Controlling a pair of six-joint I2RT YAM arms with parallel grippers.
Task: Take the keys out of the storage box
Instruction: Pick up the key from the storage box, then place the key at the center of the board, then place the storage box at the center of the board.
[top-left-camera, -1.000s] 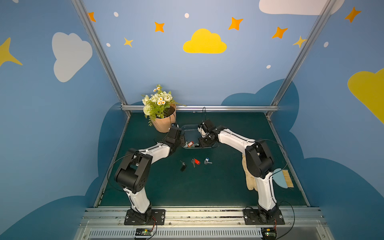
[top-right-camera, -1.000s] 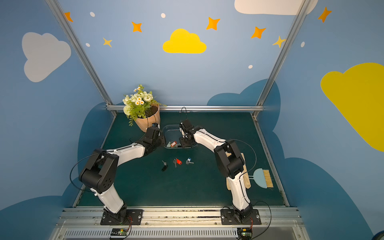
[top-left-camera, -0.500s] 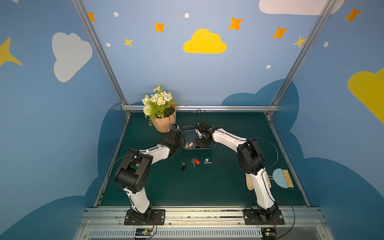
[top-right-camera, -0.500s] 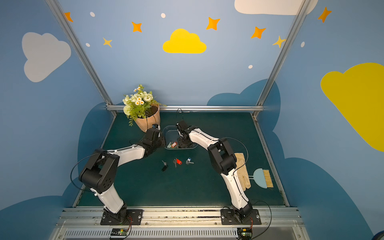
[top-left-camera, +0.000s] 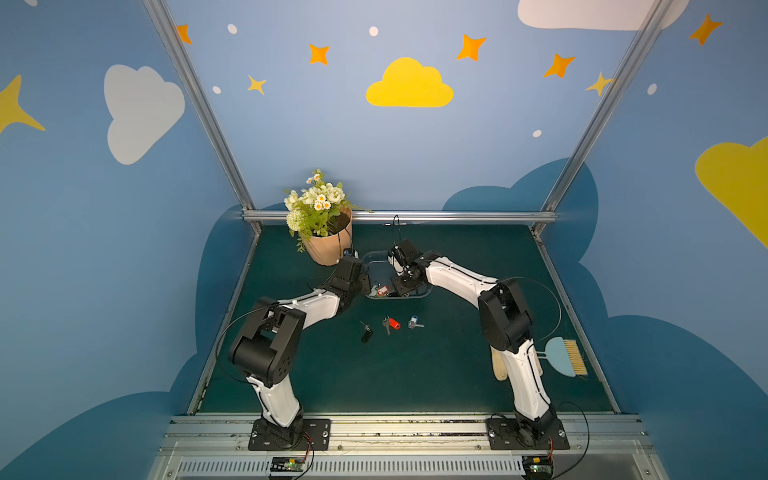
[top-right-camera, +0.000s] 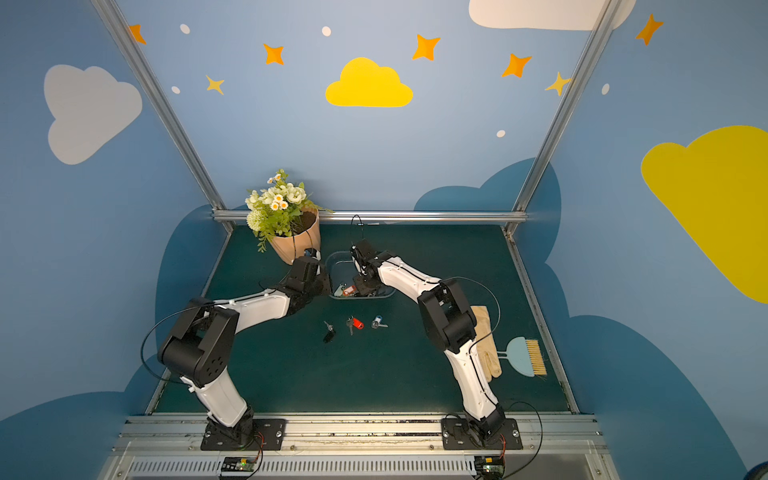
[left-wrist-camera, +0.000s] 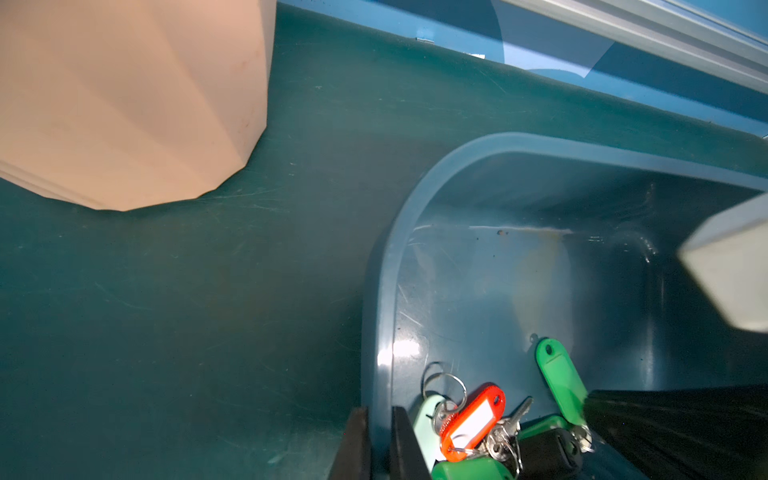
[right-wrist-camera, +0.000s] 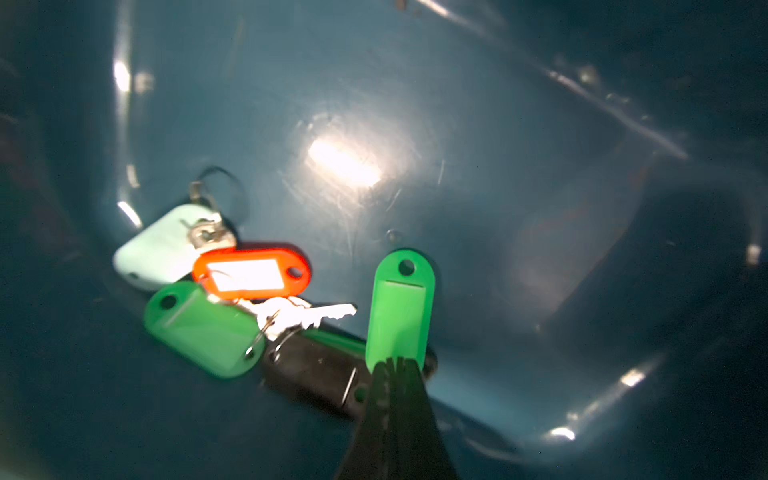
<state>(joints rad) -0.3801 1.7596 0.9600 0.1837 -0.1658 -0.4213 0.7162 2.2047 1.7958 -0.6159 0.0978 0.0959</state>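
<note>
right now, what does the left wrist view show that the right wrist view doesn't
Only left wrist: the peach ribbed flowerpot, the dark green table mat and the left gripper clamped on the rim of the blue-grey plastic storage box. Only right wrist: the loose green plastic key tag and black fob in full. Both: the box's interior, the red tag, the whitish fob and another green tag pinched in the shut right gripper.

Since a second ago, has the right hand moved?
Yes. The right hand has shifted slightly toward the flowerpot, staying inside the storage box, and shut on a green key tag.
</note>
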